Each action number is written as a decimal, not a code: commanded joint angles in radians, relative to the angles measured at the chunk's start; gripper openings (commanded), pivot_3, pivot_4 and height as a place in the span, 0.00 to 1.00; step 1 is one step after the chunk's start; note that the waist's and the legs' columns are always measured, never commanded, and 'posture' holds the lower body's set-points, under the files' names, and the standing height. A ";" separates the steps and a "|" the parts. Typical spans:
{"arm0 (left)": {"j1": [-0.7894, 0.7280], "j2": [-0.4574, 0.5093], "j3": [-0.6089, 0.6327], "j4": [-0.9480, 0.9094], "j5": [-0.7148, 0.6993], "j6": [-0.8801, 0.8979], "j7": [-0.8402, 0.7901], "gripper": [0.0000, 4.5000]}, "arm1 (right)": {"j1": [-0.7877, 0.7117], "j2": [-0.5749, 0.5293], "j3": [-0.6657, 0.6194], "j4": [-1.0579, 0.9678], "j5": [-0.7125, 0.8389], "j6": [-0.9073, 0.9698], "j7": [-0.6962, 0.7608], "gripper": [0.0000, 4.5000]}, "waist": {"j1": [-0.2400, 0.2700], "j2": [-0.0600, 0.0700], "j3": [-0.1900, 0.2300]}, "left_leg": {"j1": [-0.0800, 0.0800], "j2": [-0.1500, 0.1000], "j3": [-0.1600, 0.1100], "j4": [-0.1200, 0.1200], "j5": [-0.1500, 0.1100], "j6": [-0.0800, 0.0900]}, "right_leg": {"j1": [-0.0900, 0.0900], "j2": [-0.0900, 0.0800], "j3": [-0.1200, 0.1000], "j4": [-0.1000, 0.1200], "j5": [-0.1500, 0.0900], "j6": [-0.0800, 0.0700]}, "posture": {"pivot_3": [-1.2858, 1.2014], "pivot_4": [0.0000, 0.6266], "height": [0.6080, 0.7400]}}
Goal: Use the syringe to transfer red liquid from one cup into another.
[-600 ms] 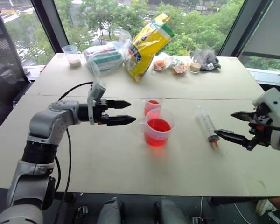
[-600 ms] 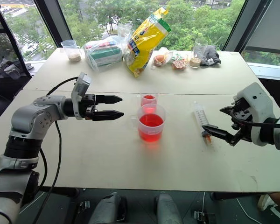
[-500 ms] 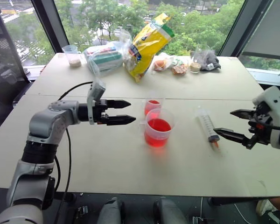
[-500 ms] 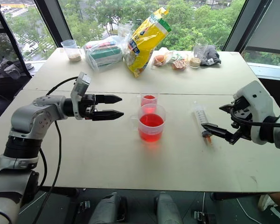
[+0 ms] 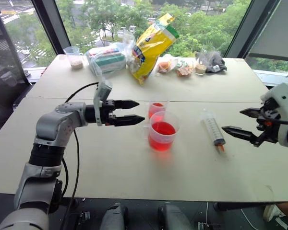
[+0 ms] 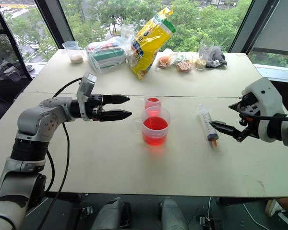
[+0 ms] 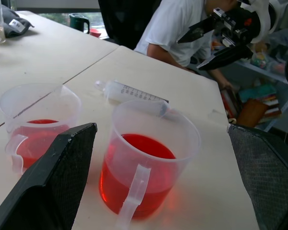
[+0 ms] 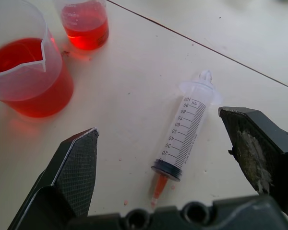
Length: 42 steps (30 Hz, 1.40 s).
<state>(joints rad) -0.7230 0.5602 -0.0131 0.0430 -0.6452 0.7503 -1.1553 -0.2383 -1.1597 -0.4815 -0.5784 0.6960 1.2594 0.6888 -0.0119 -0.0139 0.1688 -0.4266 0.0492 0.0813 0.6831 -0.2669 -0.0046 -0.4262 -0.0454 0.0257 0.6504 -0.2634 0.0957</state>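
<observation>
Head views: left gripper (image 5: 129, 111) hangs level just left of the cups, fingers spread, nothing between them. Large handled cup (image 5: 163, 130) sits mid-table with red liquid (image 5: 163, 129) about halfway up. It partly covers the smaller cup (image 5: 156, 108) directly behind it, so only that cup's upper part with a little red shows. Syringe (image 5: 213, 129) lies flat on the table (image 5: 110, 158) right of the cups, orange tip toward the near edge. Right gripper (image 6: 227, 120) hovers just right of the syringe tip, fingers apart, empty; touching or not, cannot tell. Clutter along the far edge: yellow bag (image 5: 151, 45), cup with beige grains (image 5: 75, 57), small packets too small to identify.

Left wrist view: own fingers (image 7: 53, 177) wide apart, framing the large cup. Syringe barrel is mostly visible above the cup rim. Smaller cup is off to one side, partly hidden by a finger. A person in a white shirt (image 7: 170, 26) sits past the table, cropped at frame top.

Right wrist view: fingers (image 8: 69, 175) spread either side of the syringe; clear barrel, black marks, white plunger pushed in, barrel looks empty. Both cups are cropped at the frame edge.
</observation>
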 commanded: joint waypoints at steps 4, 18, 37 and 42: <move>-0.032 -0.015 0.003 0.010 0.003 -0.035 -0.008 1.00 | -0.117 -0.026 0.109 0.087 -0.008 0.030 -0.031 0.98 | 0.000 0.000 0.000 | 0.000 0.000 0.000 0.000 0.000 0.000 | 0.000 0.000 0.000 0.000 0.000 0.000 | 0.52 0.24 1.00; -0.012 -0.065 0.001 0.007 0.031 -0.091 0.027 1.00 | -0.751 0.175 0.696 0.924 -0.276 0.095 -0.001 0.98 | -0.004 0.000 0.000 | -0.001 0.000 0.002 0.000 0.000 0.000 | -0.002 0.000 0.001 0.001 0.000 0.000 | 0.52 0.24 1.00; 0.156 -0.045 0.052 -0.181 -0.010 -0.050 0.157 1.00 | -0.992 0.500 0.925 1.670 -0.682 -0.279 0.203 0.86 | -0.010 0.000 0.000 | 0.001 0.000 0.005 0.000 0.000 0.000 | -0.001 0.000 0.000 0.001 0.001 0.000 | 0.52 0.24 1.00; 0.158 -0.017 0.071 -0.195 -0.025 -0.039 0.167 1.00 | -1.012 0.544 0.879 1.717 -0.716 -0.297 0.214 0.36 | -0.013 0.000 0.000 | 0.002 0.000 0.004 0.000 0.000 -0.001 | -0.001 0.000 0.000 0.003 0.001 0.000 | 0.52 0.24 1.00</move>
<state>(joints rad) -0.5526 0.5357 0.0247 -0.1171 -0.6465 0.7126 -0.9923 -1.2488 -0.6349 0.4159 1.1240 -0.0124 0.9729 0.8932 -0.0249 -0.0136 0.1683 -0.4247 0.0493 0.0857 0.6827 -0.2665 -0.0053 -0.4268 -0.0451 0.0262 0.6540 -0.2626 0.0961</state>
